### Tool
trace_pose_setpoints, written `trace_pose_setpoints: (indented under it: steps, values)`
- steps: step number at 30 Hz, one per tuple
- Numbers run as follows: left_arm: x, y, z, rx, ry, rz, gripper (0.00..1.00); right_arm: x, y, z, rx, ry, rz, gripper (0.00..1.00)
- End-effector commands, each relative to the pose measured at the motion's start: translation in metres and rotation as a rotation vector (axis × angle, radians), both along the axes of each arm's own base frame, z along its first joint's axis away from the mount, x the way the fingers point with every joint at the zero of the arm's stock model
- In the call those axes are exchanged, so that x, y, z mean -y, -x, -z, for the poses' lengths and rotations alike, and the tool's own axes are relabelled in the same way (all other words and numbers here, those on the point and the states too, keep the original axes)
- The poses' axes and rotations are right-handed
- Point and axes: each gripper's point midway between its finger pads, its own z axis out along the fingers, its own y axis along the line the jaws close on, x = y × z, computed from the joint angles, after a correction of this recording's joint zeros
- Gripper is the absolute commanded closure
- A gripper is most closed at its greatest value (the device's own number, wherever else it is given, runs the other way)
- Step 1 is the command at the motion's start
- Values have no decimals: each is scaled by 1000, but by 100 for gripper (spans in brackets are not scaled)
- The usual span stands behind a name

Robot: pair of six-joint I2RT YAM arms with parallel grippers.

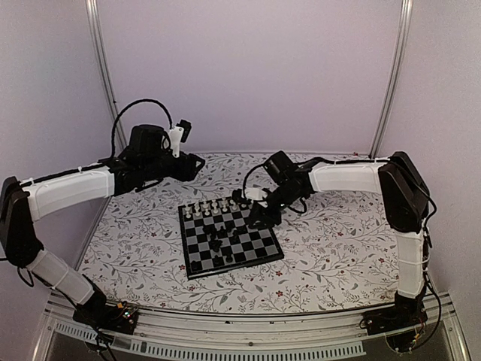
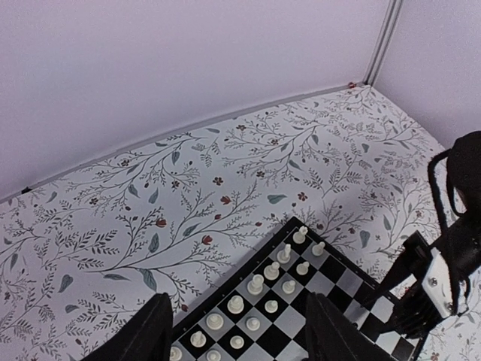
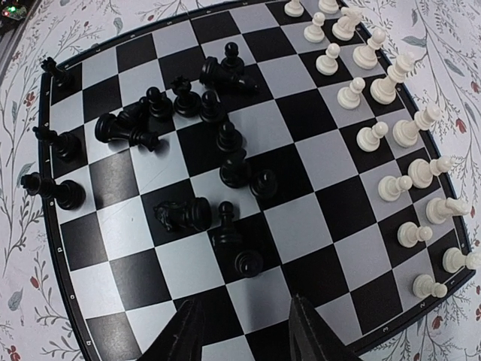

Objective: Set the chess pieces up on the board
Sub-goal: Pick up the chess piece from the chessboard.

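Observation:
The board (image 1: 233, 268) lies in the middle of the floral table. White chess pieces (image 1: 213, 207) stand in two rows along its far edge. Black chess pieces (image 1: 222, 242) are scattered over its middle, several lying on their sides. My right gripper (image 1: 260, 219) hovers low over the board's right part. In the right wrist view the right gripper (image 3: 248, 335) is open and holds nothing, with a black pawn (image 3: 249, 263) just ahead of its fingers. My left gripper (image 1: 197, 162) hangs high, behind and left of the board. It is open and empty (image 2: 244, 338), looking down on the white rows (image 2: 263, 289).
The right arm (image 2: 451, 248) reaches over the board's far right corner in the left wrist view. Pale walls and metal posts (image 1: 100, 68) close the table at the back and sides. Floral tabletop (image 1: 338, 248) surrounds the board.

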Motion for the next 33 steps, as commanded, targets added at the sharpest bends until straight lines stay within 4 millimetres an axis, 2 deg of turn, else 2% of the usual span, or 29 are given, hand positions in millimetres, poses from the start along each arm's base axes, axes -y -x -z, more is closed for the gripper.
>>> trace_pose_setpoints:
  steps: [1,5,13,18,22,28,33]
  values:
    - [8,-1,-27,44,79,44,38,-9,-2,5,-18,19,4,61]
    - [10,3,-20,8,71,60,38,-15,-2,9,-31,22,-5,66]
    - [11,4,-18,-1,64,68,38,-24,5,16,-60,21,-37,67]
    - [12,3,-15,-9,59,71,38,-28,2,18,-66,19,-31,72]
    - [13,3,-11,-22,56,75,37,-31,-1,19,-66,18,-28,79]
    - [15,2,-6,-36,51,81,37,-33,-3,22,-74,23,-25,81]
    - [16,1,-5,-41,50,84,37,-30,-2,24,-75,36,-25,91]
